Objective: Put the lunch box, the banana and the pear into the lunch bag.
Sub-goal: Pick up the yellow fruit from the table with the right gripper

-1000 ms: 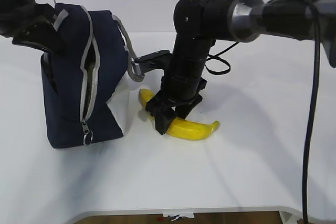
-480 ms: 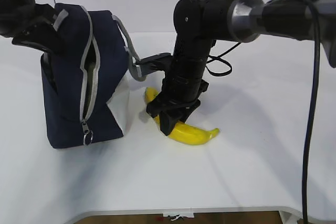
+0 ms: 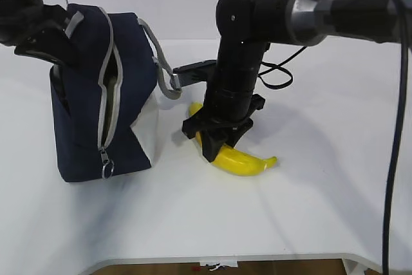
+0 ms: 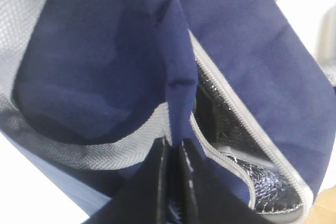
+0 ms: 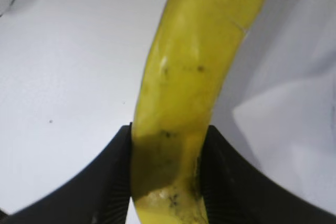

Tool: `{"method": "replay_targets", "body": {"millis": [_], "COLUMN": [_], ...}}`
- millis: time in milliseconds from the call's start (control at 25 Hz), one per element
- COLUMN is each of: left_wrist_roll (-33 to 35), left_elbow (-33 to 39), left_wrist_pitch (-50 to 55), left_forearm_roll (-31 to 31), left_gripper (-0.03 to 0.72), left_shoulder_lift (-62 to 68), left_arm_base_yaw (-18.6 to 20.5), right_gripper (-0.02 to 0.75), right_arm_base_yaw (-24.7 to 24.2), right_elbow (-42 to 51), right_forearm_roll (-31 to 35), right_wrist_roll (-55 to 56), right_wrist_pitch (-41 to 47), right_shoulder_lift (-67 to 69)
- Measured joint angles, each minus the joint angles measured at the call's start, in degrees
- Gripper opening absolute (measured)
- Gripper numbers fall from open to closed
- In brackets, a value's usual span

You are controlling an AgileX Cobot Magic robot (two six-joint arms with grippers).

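Right claw (image 3: 219, 147) clamps banana (image 3: 248, 161) — left claw (image 4: 173, 153) pinches lunch bag (image 3: 84, 94).

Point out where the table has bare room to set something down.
Bare: the table's right side beyond the banana, and the front strip before the lunch bag. Crowded: the gap between bag and banana, filled by the right hand.

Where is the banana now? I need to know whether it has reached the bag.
Not yet: in the exterior view the banana is centre-right at the white table, between the right pincer's fingers, right of the lunch bag.
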Motion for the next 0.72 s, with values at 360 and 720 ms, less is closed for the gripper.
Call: {"method": "replay_targets", "body": {"millis": [360,720], "left_wrist_roll": [0.0,0.1], "left_elbow": [0.0,0.0], "left_wrist_pitch": [0.6,5.6], "left_forearm_roll": [0.0,-0.7], "left_gripper": [-0.002,-0.002], "left_shoulder_lift": [0.0,0.0], "left_arm_base_yaw": [0.0,0.0], "right_gripper": [0.284,0.284], "right_arm_base_yaw": [0.0,0.0], "right_elbow": [3.9,2.2], "right_forearm_roll": [0.0,0.3], "right_wrist_roll": [2.7,3.2], "right_wrist_pitch": [0.4,1.4], "right_shoulder_lift": [-10.3,-19.4]}}
